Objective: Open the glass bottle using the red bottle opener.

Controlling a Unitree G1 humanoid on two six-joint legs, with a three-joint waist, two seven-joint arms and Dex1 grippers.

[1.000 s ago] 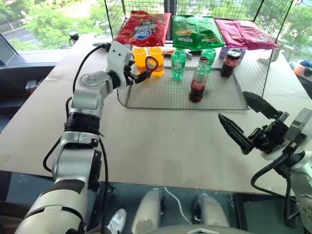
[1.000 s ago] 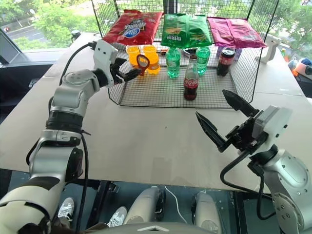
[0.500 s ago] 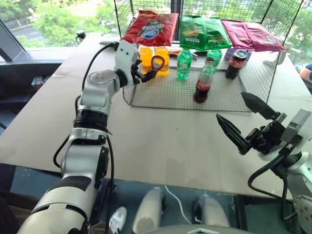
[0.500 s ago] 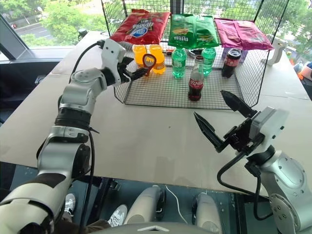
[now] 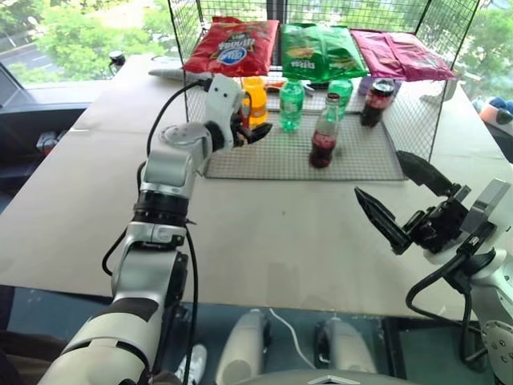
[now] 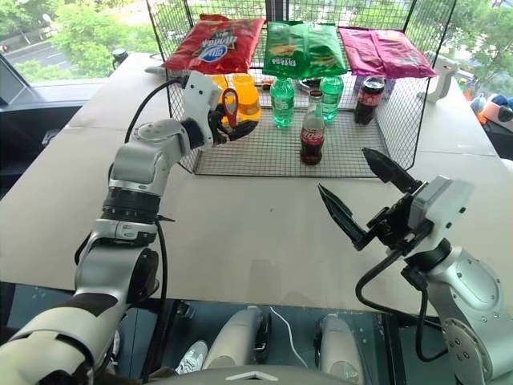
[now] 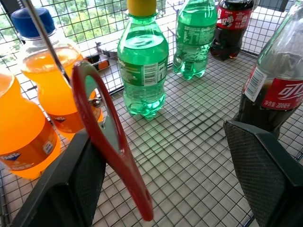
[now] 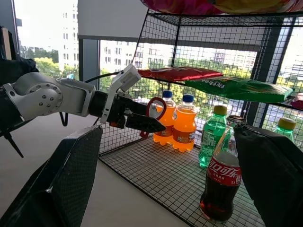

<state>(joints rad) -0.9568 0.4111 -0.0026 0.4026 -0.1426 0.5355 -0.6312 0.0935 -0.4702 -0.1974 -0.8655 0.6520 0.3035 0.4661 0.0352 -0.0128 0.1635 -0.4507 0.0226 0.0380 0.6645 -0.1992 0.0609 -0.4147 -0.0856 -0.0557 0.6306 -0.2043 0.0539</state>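
L gripper (image 6: pixel 232 120), jaws pinching red bottle opener (image 6: pixel 229 107), moved closer to glass bottle (image 6: pixel 312 128); cap still on. R gripper (image 6: pixel 365 196) jaws wide open, idle.

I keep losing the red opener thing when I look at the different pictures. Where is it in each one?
Left eye view: the red bottle opener in the left gripper, before the orange bottles.
Right eye view: the same, left of the glass bottle.
Left wrist view: close up.
Right wrist view: ring before the orange bottles.
Shared landmark: the glass bottle.
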